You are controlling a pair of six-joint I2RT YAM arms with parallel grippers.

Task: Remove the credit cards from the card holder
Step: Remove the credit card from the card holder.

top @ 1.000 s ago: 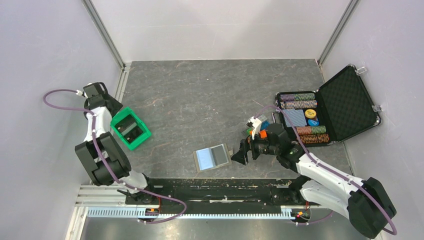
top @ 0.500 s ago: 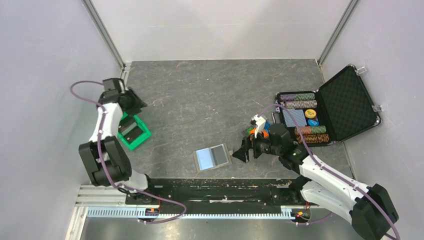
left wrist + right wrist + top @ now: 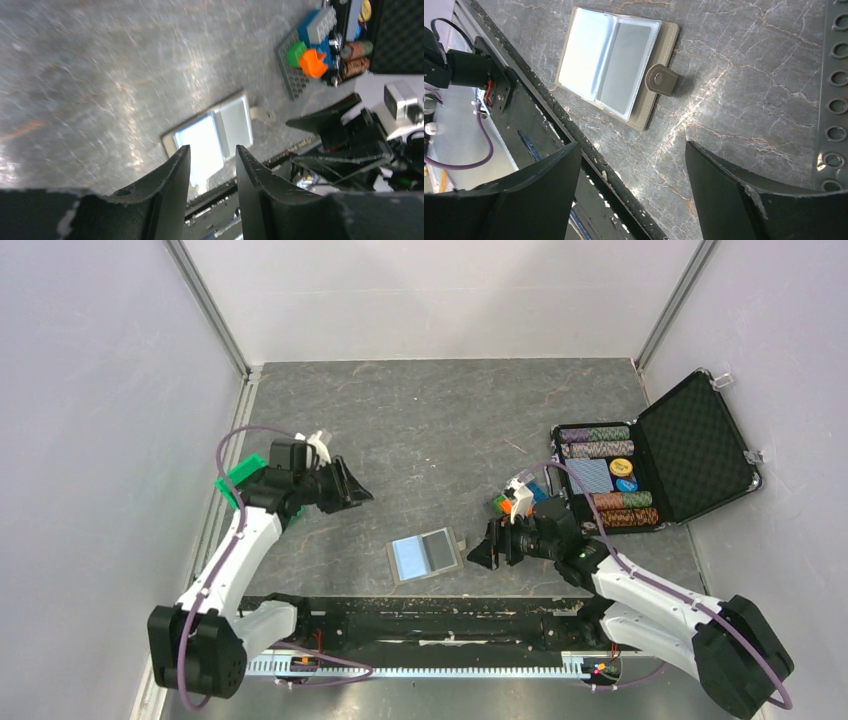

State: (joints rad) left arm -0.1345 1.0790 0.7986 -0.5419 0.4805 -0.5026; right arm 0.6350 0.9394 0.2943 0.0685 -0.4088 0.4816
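The card holder [image 3: 425, 556] lies open and flat near the table's front edge, with a taupe cover and a shiny pale-blue inside. A grey credit card [image 3: 441, 551] shows in its right sleeve; other cards are hidden. The holder also shows in the left wrist view [image 3: 210, 137] and the right wrist view [image 3: 609, 62], snap tab [image 3: 662, 80] to its right. My left gripper [image 3: 360, 490] hovers up-left of the holder, jaws a little apart and empty [image 3: 212, 147]. My right gripper [image 3: 480, 552] is just right of the holder, wide open and empty [image 3: 634, 145].
A green bin [image 3: 240, 472] sits behind my left arm. An open black poker-chip case [image 3: 690, 445] with chips and a blue deck [image 3: 590, 476] stands at the right. Toy bricks on a grey plate [image 3: 505, 502] lie behind my right gripper. The black front rail [image 3: 420, 605] runs just below the holder.
My left arm has swung from the green bin at the far left towards the middle, its gripper now pointing at the holder. My right gripper has barely shifted.
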